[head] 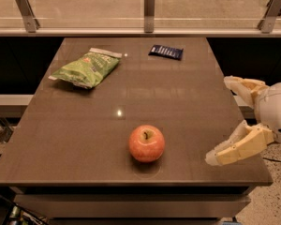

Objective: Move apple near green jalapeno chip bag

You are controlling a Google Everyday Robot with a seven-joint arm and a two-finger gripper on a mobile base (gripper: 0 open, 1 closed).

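Open-jawed gripper hovers right of the apple at the worktop edge.
A square, centred grip should stop it rolling before the carry to the bag, far left.

One camera looks down from above the near edge of the tabletop, facing across it toward the glass rail past its far edge. The tabletop fills most of the view. The tool shows by the tabletop's near right corner, fingers spread.
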